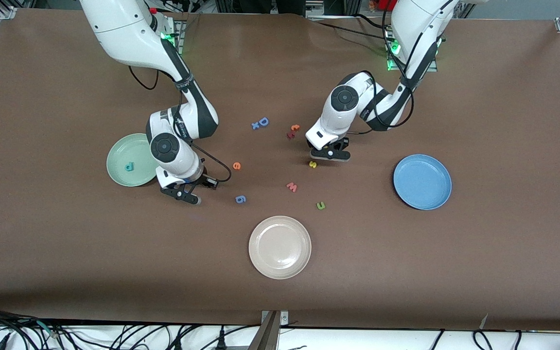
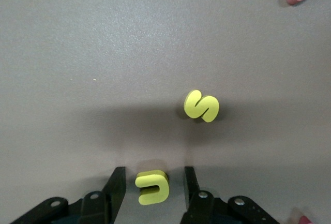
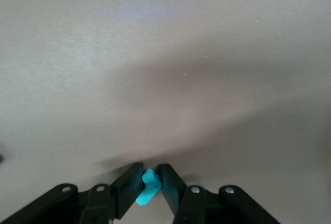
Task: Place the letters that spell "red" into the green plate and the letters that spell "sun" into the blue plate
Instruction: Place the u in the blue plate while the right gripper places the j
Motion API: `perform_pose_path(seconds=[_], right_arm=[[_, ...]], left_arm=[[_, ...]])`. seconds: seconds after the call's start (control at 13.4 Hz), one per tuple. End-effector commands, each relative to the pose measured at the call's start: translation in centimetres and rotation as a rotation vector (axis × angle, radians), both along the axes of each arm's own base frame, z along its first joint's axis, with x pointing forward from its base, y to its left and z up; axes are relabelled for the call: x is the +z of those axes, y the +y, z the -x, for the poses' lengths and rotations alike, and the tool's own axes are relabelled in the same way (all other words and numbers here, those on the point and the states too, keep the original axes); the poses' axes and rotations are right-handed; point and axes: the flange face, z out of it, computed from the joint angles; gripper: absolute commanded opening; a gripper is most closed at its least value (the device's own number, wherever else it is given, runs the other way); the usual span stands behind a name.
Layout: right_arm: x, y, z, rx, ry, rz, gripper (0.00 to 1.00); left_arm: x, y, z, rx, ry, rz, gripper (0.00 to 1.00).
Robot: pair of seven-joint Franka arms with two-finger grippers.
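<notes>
Foam "r" (image 3: 146, 188) pinched by right pincer (image 3: 148, 187).

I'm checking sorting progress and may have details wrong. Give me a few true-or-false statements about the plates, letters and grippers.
1. The green plate holds a teal "d". True.
2. The blue plate holds the yellow "s". False: it holds nothing; the "s" lies on the table.
3. The right gripper is shut on a teal letter. True.
4. The left gripper has a yellow "u" between its fingers. True.
5. The orange "e" is on the beige plate. False: the "e" lies on the table.
</notes>
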Motion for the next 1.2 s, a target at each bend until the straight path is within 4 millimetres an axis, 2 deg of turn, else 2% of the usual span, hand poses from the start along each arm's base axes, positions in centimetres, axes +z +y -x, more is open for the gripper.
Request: perform_pose_path(seconds=[0.0, 0.07, 0.15, 0.3, 0.6, 0.75, 0.82, 0.97, 1.12], right_arm=[[4.0, -1.4, -0.9, -0.011, 0.049, 0.003, 0.0], [5.7, -2.3, -1.6, -0.007, 0.061, 0.008, 0.0], [7.3, -3.0, -2.1, 0.005, 0.079, 0.01, 0.0], [10.1, -5.7, -2.8, 0.034, 0.12, 0.021, 0.0], [12.2, -13.0, -2.9, 0.135, 0.213, 0.03, 0.0], [11.9, -17.7, -2.4, 0.193, 0.272, 0.022, 0.0], [10.8, -19.2, -1.5, 0.213, 0.302, 0.016, 0.0], [9.1, -20.5, 0.3, 0.21, 0.345, 0.007, 0.0], [7.5, -21.2, 1.8, 0.208, 0.35, 0.003, 0.0]], left_arm=[[0.0, -0.5, -0.2, -0.019, -0.024, -0.011, 0.32], [0.0, -0.4, -0.2, -0.022, -0.026, -0.013, 0.25], [0.0, -0.4, -0.2, -0.031, -0.03, -0.016, 0.13], [0.0, -0.4, -0.1, -0.036, -0.031, -0.019, 0.05], [0.1, -0.3, -0.2, -0.035, -0.032, -0.018, 0.0], [0.2, -0.2, -0.4, -0.042, -0.034, -0.017, 0.0], [0.5, 0.2, -0.8, -0.04, -0.037, -0.019, 0.0], [1.6, 1.4, -2.1, -0.063, -0.05, -0.02, 0.0], [3.2, 3.7, -4.4, -0.089, -0.036, -0.051, 0.0]])
